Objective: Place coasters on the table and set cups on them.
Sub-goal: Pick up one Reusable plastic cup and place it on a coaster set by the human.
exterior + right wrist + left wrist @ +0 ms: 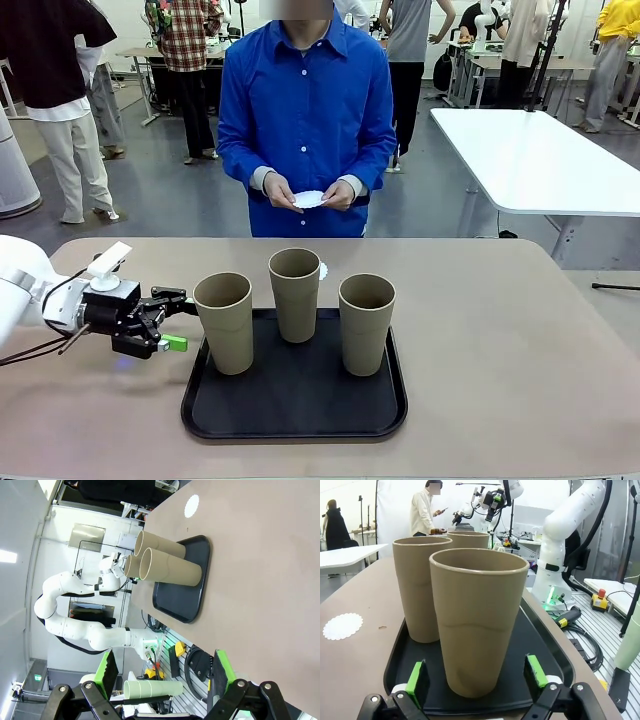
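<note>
Currently the left gripper (pixel 180 322) hovers with its jaws spread wide, just beside the leftmost cup (pixel 224 322) and not touching it. That cup and two more cups (pixel 296 295) stand upright on the black tray (pixel 295 425) on the table (pixel 520 350). One coaster (pixel 342 626) lies on the table beyond the tray. The person's hands (pixel 283 192) hold what seems to be another coaster (pixel 308 199). The right gripper (pixel 165 672) is likewise spread, well apart from the tray.

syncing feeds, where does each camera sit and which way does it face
Front: robot's side, facing across the table at the person; left gripper shows, open.
Left wrist: low at the tray's end, facing the cups past its fingers.
Right wrist: rolled sideways, farther off, facing the tray; right gripper open.
Shared: all show three cups; wrist views, one coaster.
</note>
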Action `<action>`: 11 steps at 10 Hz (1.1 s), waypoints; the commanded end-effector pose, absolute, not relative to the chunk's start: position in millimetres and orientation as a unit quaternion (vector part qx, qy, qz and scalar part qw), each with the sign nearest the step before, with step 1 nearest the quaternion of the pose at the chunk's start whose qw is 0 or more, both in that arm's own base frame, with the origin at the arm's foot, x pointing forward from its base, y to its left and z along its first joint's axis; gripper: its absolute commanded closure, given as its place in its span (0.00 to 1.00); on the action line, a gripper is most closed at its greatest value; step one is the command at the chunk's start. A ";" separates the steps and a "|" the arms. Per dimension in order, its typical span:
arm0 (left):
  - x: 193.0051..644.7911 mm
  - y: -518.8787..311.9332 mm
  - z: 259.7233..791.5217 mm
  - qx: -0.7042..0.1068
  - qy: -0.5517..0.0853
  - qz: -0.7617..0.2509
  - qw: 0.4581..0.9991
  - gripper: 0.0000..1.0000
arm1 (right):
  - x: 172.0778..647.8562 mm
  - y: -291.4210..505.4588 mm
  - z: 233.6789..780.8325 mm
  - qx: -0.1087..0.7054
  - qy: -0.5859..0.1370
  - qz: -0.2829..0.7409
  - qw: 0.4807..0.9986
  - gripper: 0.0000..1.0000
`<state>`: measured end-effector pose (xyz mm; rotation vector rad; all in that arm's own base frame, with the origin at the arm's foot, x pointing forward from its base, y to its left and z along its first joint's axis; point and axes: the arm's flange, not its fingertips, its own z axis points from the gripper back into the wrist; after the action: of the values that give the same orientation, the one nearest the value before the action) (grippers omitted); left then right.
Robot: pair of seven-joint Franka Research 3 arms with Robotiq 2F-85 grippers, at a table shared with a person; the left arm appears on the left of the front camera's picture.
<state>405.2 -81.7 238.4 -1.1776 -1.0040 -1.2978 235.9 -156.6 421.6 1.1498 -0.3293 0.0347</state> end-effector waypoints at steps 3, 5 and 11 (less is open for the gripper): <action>410.6 -106.0 220.4 -0.493 -0.430 -0.548 0.521 0.00 | 236.8 -157.2 422.1 0.547 -0.161 0.019 0.822 0.00; 413.6 -111.4 218.8 -0.495 -0.426 -0.551 0.520 0.00 | 236.8 -157.2 422.1 0.547 -0.161 0.019 0.822 0.00; 408.7 -132.2 212.7 -0.507 -0.419 -0.558 0.506 0.00 | 236.8 -157.2 422.1 0.547 -0.161 0.019 0.822 0.00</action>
<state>409.0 -123.0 219.5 -1.2495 -0.9613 -1.3264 235.9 -156.6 421.5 1.1498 -0.3293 0.0347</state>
